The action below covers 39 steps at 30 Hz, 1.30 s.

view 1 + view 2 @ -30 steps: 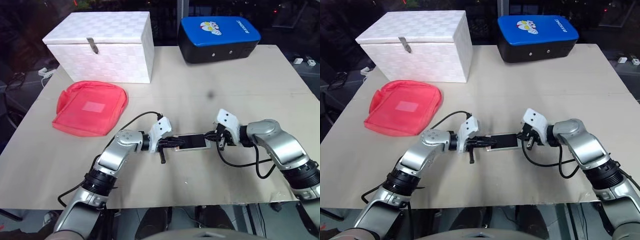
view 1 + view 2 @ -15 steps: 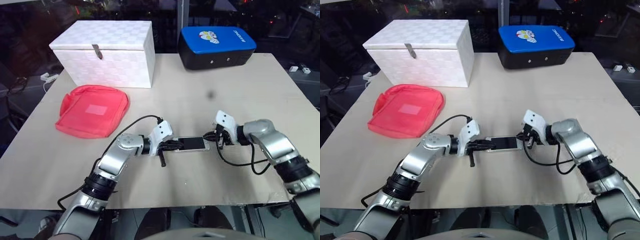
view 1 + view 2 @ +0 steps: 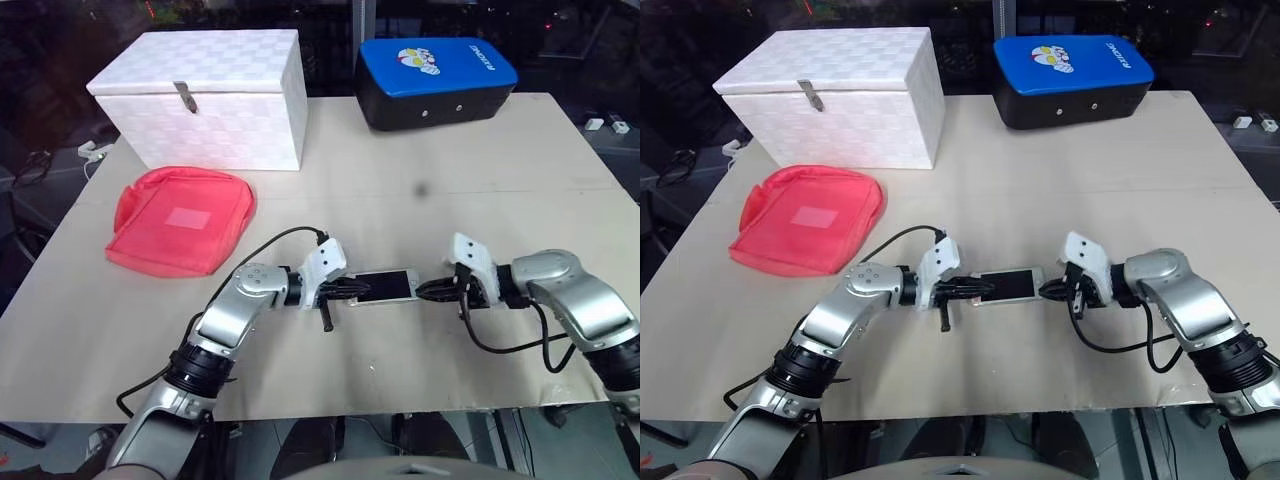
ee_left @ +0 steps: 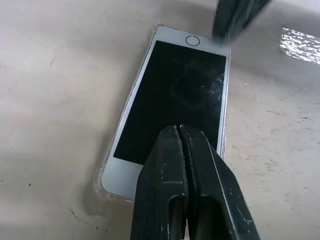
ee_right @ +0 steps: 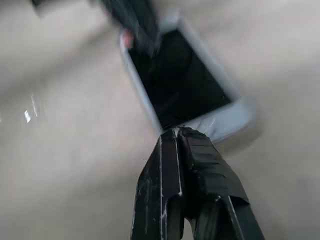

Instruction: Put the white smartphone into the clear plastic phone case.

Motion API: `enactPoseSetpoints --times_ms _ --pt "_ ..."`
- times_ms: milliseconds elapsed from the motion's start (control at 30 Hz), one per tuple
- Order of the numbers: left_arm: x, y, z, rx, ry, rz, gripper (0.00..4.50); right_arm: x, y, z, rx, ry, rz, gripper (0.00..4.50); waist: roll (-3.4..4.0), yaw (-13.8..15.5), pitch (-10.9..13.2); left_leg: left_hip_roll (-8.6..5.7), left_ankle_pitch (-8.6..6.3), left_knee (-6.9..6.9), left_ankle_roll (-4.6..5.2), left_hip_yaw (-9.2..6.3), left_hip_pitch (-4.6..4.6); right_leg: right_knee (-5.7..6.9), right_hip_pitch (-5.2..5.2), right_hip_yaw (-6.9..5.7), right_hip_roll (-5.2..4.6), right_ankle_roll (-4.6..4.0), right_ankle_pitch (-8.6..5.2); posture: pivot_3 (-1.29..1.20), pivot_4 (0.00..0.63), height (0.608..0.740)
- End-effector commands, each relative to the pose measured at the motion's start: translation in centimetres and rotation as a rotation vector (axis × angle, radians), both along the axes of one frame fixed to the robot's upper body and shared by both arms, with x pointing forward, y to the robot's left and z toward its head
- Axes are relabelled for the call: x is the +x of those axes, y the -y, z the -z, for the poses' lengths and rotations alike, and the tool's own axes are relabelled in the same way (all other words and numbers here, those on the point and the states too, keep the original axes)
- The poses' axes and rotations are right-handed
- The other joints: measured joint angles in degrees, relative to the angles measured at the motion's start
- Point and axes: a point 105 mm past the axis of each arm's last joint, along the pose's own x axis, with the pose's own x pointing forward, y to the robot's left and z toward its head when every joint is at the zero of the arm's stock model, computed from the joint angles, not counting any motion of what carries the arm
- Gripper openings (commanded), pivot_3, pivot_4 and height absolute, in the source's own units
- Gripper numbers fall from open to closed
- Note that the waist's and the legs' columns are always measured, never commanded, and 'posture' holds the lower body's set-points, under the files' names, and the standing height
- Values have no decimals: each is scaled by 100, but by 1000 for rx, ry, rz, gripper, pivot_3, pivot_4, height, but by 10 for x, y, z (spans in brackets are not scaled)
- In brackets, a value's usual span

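**Phone seated in case between two closed grippers**

Fingers of both grippers are seen pressed together, with nothing clamped between them. The left gripper (image 3: 345,291) is laid over the near end of the white smartphone (image 3: 381,287), its closed tips resting above the lower part of the black screen in the left wrist view. The right gripper (image 3: 432,290) is pointed at the opposite end of the phone, its tips at the white border there; whether they touch cannot be told.

The phone is lying flat, screen up, on the tan table (image 3: 480,180), near its front edge and between the two grippers. The clear plastic phone case (image 4: 101,181) is seen as a transparent rim around the phone's edges and corners.

Further back on the left, a red pouch (image 3: 181,217) is lying flat. Behind it a white box (image 3: 205,95) is standing, and a blue and black case (image 3: 436,79) is set at the far right.
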Motion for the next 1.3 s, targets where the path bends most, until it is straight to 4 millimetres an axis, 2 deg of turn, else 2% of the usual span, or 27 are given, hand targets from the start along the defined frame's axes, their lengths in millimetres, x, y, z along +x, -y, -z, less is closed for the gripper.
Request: enactPoseSetpoints --times_ms 33,267,333,400,467,533,667,767,967,1133,1233,1300 --pt "-4 -4 15 41 -52 -14 74 2 18 39 -192 -65 29 0 -3 2 -2 0 0 0 0 0 3 0 2 -1 0 0 0 0 150 740" --pt "-4 -4 14 43 -49 -20 74 -10 7 73 -343 -192 -110 0 -52 -28 -54 1 0 -2 -1 -8 12 -1 5 -8 2 -1 0 0 150 740" --pt "-4 -3 14 42 -50 -22 74 -15 1 74 -354 -197 -153 0 -65 -21 -61 4 -1 -5 0 -8 33 -1 26 -7 4 -2 -1 0 150 740" --pt "-5 -3 14 41 -52 -26 74 -8 -2 70 -345 -140 -123 0 -68 -17 -63 4 -3 -22 2 -9 82 -19 71 -7 3 -3 -2 0 150 740" --pt "-5 -3 14 41 -52 -32 74 7 -3 54 -285 -45 -52 0 -86 -23 -74 6 -3 -50 2 -8 112 -38 97 -4 2 -4 -2 0 150 740" --pt "-5 -5 15 41 -53 -39 74 13 -2 26 -166 7 10 0 -81 -12 -67 8 -3 -56 2 -8 114 -38 96 -3 3 -5 -3 0 150 740" --pt "-6 -6 15 39 -55 -47 74 0 5 -31 67 69 31 0 -30 13 -20 5 -2 -56 1 -6 77 -36 65 0 -1 -3 -1 0 150 740" --pt "-6 -6 16 38 -54 -46 74 -7 7 -45 123 79 39 0 -4 19 -5 1 18 -45 -30 -8 -13 -26 -19 -3 0 -2 1 0 150 740" --pt "-5 -5 14 35 -46 -38 74 -13 -6 -32 136 59 14 0 -7 15 8 2 18 -49 -31 -9 -17 -38 -19 -4 -1 -2 1 0 150 740" --pt "-6 -5 13 39 -41 -31 74 -14 -11 -2 53 3 -17 0 -6 14 16 1 18 -49 -30 -9 -14 -37 -16 -4 -1 -2 1 0 150 740" --pt "-7 -6 14 50 -32 -23 74 -12 -5 22 -47 -32 -24 0 -5 6 16 1 19 -48 -31 -9 -10 -38 -13 -4 0 -2 1 0 150 740" --pt "-9 -6 16 65 -21 -9 74 -12 -1 30 -83 -63 -25 0 -6 8 15 1 19 -48 -32 -9 -2 -37 -5 -5 0 -1 0 0 150 740"
